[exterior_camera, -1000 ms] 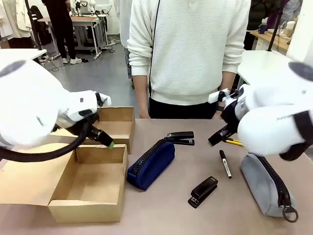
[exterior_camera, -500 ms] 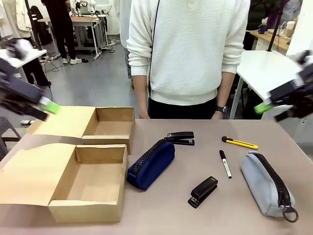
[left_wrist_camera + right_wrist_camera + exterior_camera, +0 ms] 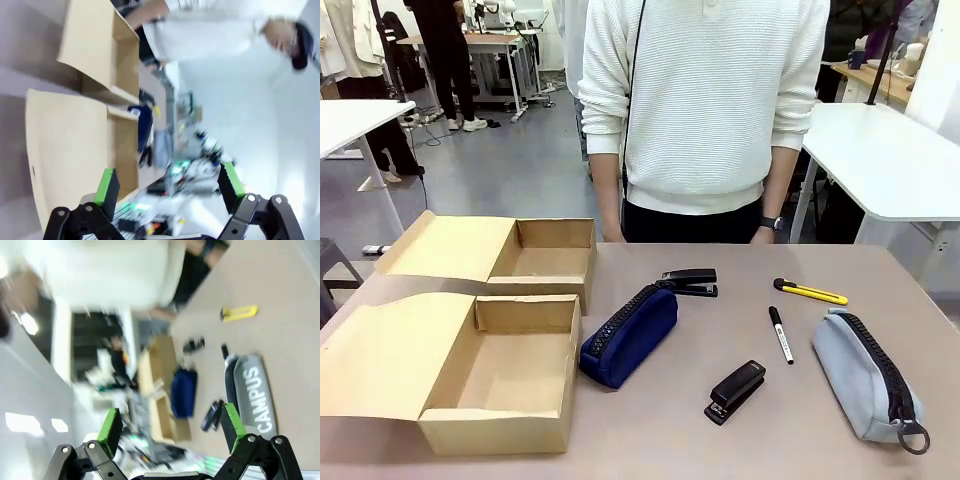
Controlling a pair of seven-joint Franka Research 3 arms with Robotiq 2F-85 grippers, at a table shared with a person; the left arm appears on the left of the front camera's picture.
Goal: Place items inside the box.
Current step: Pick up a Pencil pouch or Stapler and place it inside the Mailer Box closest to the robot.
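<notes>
Worktop (image 3: 720, 445): a brown surface, with a person (image 3: 705, 100) in a white sweater standing at its far edge, arms hanging down.
Near box (image 3: 495, 432): open cardboard at the near left, its flap spread flat to the left.
Far box (image 3: 556, 233): a second open cardboard box just behind the first, its flap also lying to the left.
Navy pouch (image 3: 630, 335): lies slantwise just right of the near box, zip uppermost.
Far stapler (image 3: 690, 282): black, at the pouch's far end, close to touching it.
Near stapler (image 3: 736, 391): black, to the near right of the navy pouch, apart from it.
Marker (image 3: 780, 334): black, between the near stapler and the grey pouch.
Grey pouch (image 3: 865, 375): at the near right; the right wrist view shows the print CAMPUS on its side.
Yellow cutter (image 3: 810, 292): far right, beyond the marker.
Left fingers (image 3: 106, 186): spread wide with nothing between them, high off to the side of the boxes.
Right fingers (image 3: 111, 426): spread wide and holding nothing, high off to the side of the right-hand items.
Items: all on the worktop, outside both boxes.
</notes>
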